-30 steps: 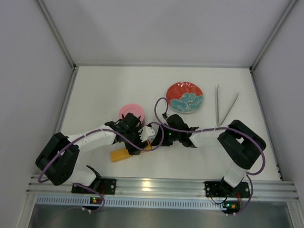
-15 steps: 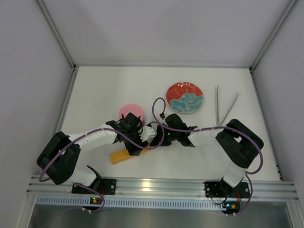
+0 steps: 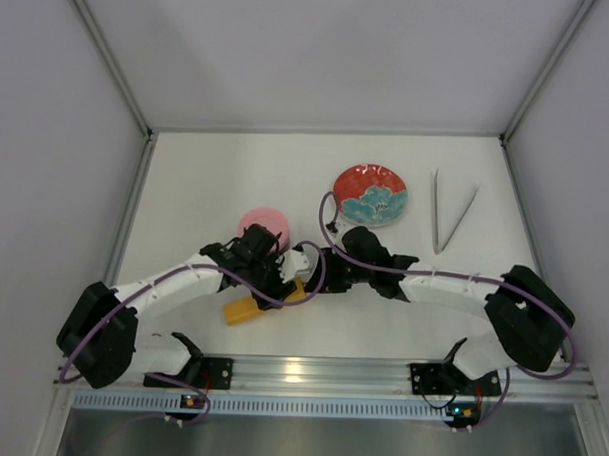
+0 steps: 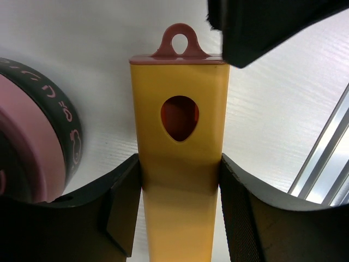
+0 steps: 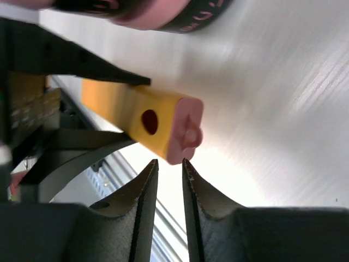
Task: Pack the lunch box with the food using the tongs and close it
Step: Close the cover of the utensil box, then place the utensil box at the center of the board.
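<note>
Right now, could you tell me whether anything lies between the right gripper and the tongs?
Nothing visible does. The tongs lie free at the far right, and the plate sits beside that path, not on it. The right gripper, though, faces away, at the pink end of the orange bar that the left gripper holds.

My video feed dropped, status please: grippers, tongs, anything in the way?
Left gripper clamped on orange bar. Right gripper slightly open, empty, at bar's pink cap. Tongs untouched, far right. Lunch box lidded, beside left gripper.
</note>
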Robot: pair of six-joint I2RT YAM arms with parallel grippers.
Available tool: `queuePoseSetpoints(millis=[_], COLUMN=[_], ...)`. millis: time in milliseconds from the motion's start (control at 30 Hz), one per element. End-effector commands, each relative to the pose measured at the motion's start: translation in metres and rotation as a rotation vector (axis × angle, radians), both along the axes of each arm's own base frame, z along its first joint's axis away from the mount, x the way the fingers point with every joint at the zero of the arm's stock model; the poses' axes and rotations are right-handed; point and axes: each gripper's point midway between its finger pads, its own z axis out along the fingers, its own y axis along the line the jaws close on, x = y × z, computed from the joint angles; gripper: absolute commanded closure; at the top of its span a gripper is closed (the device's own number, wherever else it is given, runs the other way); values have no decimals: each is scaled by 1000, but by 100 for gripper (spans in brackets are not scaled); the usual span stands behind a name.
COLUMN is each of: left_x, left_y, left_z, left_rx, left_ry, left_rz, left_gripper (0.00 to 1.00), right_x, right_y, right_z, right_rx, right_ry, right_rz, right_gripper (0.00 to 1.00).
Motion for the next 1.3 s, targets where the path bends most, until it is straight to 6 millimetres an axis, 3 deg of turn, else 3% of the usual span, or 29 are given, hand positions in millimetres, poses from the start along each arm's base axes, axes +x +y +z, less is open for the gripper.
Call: queuePoseSetpoints(millis=[0, 167, 200, 300, 400, 433, 633, 733, 767, 833, 867, 933, 1000, 1033, 1067, 1100, 1133, 1200, 1267], left_x=[9, 7, 2, -3, -11, -13, -24, -8, 7, 29, 53, 82, 110, 124, 143, 150, 163, 178, 182], left_y=[-15, -17, -13, -13, -16, -24, -30, -38, -35, -31, -16, 5, 42, 52, 91, 101, 136, 156, 174], left_z=[27, 41, 42, 65, 100, 122, 191, 239, 263, 286, 305, 311, 320, 314, 311, 313, 308, 291, 262], left_rx=[-92, -94, -78, -76, -115, -166, -281, -376, -396, -411, -384, -310, -230, -201, -170, -212, -191, -141, -95], left_ry=[-67, -34, -2, 22, 44, 40, 16, -83, -167, -242, -355, -448, -523, -506, -495, -452, -441, -413, -351], left_rz=[-9, 15, 25, 34, 21, -3, -30, 42, 106, 227, 355, 522, 694, 739, 863, 893, 995, 1041, 1098], left_gripper=[100, 100, 100, 100, 100, 100, 100, 100, 100, 100, 100, 100, 100, 100, 100, 100, 100, 100, 100], right_x=[-4, 4, 6, 14, 22, 23, 30, 36, 38, 41, 42, 44, 46, 46, 46, 46, 47, 46, 47], right_y=[-6, -34, -38, -61, -77, -81, -91, -90, -90, -90, -90, -90, -89, -88, -88, -86, -86, -86, -87], right_z=[40, 56, 67, 82, 95, 95, 96, 100, 100, 101, 99, 98, 96, 95, 93, 93, 91, 89, 86], right_rx=[5, -62, -55, -77, -76, -89, -118, -112, -114, -116, -125, -130, -132, -129, -130, -125, -129, -132, -133], right_ry=[-85, -129, -163, -202, -238, -240, -259, -271, -273, -275, -272, -271, -271, -271, -268, -270, -268, -268, -269], right_rz=[40, 2, -5, -69, -122, -133, -148, -161, -163, -166, -164, -164, -163, -161, -159, -158, -154, -152, -154], right_gripper=[75, 73, 73, 73, 73, 73, 73, 73, 73, 73, 74, 74, 73, 74, 74, 74, 74, 74, 74])
